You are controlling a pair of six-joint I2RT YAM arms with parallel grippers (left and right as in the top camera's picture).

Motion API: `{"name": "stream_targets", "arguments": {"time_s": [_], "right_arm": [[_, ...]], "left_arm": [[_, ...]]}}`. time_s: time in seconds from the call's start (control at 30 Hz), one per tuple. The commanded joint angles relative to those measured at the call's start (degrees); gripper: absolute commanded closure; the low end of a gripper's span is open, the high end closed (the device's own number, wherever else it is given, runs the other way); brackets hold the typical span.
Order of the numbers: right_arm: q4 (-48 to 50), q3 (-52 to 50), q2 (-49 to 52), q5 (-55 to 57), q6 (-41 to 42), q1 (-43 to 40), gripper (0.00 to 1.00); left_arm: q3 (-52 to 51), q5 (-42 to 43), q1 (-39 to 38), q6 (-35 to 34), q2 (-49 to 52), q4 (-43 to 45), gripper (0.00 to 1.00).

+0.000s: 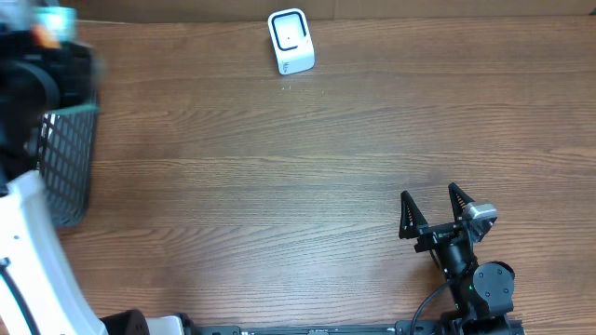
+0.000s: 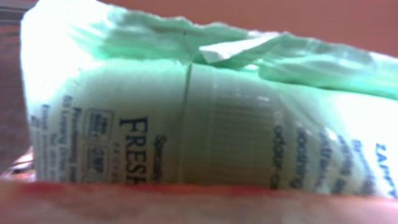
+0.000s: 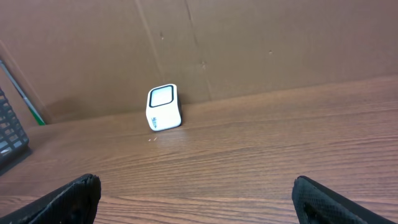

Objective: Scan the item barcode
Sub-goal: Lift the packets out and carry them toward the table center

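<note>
The item, a pale green packet (image 2: 205, 124) printed with "FRESH", fills the left wrist view, lying sideways very close to the lens with a red blur along its lower edge. The left gripper (image 1: 54, 67) clasps it, though no fingers show there. In the overhead view that gripper is a dark blur above the mesh basket (image 1: 70, 167) at the table's (image 1: 279, 186) left edge. The white scanner (image 1: 291, 40) stands at the far edge, well apart. The right gripper (image 1: 431, 207) rests near the front right, jaws spread wide and empty.
</note>
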Motion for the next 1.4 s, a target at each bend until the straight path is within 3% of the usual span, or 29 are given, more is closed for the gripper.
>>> {"name": "stream_targets", "arguments": {"time_s": [0.0, 0.23, 0.53, 0.7, 1.0, 1.37], "right_arm": [[0.2, -0.6, -0.7, 0.3, 0.4, -0.2, 0.0], [0.2, -0.6, -0.7, 0.3, 0.4, -0.2, 0.0], [0.2, -0.6, -0.7, 0.3, 0.4, -0.2, 0.0], [0.2, -0.6, -0.7, 0.3, 0.4, -0.2, 0.0], [0.2, -0.6, -0.7, 0.3, 0.4, -0.2, 0.0], [0.2, -0.6, -0.7, 0.3, 0.4, -0.2, 0.0]], "left_arm": [[0.4, -7.0, -11.5, -6.5, 0.3, -1.6, 0.57], [-1.5, -7.7, -31.3, -14.9, 8.9, -2.4, 0.56], [-1.6, -5.6, -48.4, -28.4, 30.7, 2.5, 0.57], [-1.6, -3.4, -54.4, -29.7, 38.7, 8.1, 0.58], [-1.6, -3.0, -59.2, -42.9, 44.9, 12.9, 0.67], [-1.6, -5.2, -63.9, -43.4, 47.0, 12.9, 0.59]]}}
